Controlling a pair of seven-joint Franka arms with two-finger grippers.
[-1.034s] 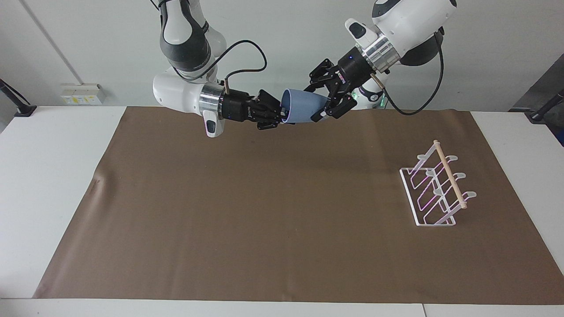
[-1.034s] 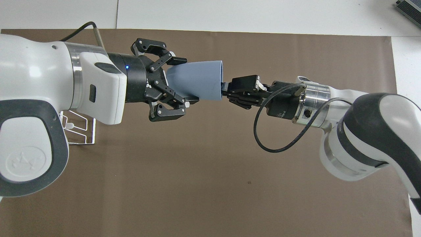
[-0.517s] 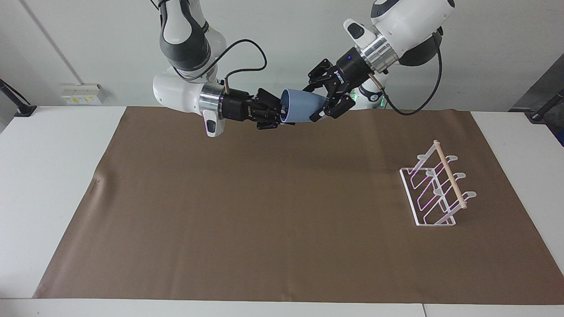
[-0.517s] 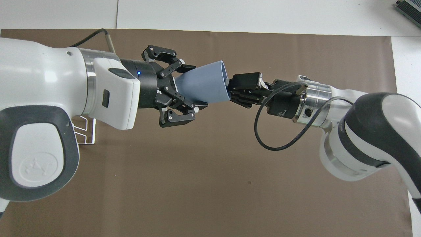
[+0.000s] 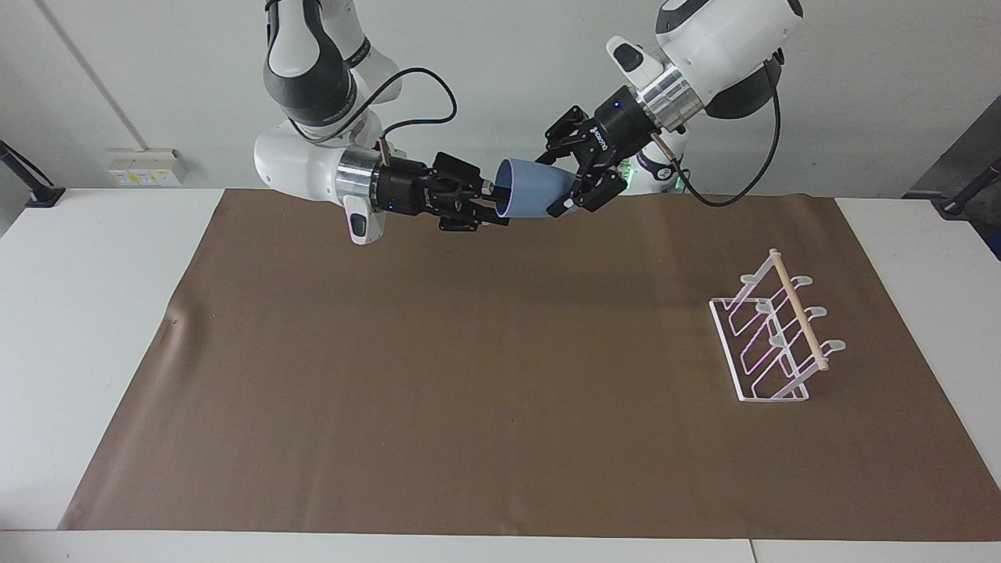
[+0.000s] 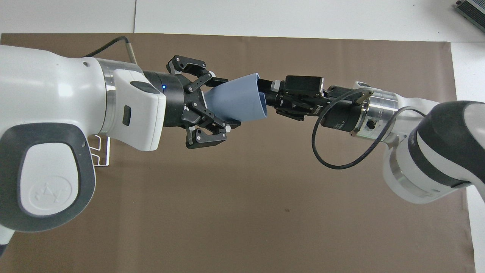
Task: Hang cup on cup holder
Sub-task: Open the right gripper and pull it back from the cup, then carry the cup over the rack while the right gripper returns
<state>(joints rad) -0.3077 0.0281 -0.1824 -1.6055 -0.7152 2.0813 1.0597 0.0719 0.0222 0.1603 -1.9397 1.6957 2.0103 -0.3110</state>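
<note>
While the cup (image 5: 534, 190) hangs in the air over the desk's edge nearest the robots, it lies on its side between the two arms: narrow base toward the left arm, open rim toward the right arm. Left pincer (image 5: 569, 178) is clamped on the base end of the cup, its outer links splayed around the tapering wall. Right pincer (image 5: 486, 205) has its fingertips at the rim, one of them apparently reaching into the mouth; they are apart and opening, but whether they still touch the wall cannot be told. Judged from this, the carrying grip belongs to the left arm.

Cup holder (image 5: 776, 336) stands on the brown mat (image 5: 469, 375) toward the left arm's end of the desk, well apart from the cup and nearer the mat's corner on that side; its wooden dowel (image 5: 798, 309) runs along the top, the wire prongs slanting up to it. Left arm is the nearer to it. For hanging, the cup's open rim would have to turn toward a prong, so its long axis must swing round from its present lie.
</note>
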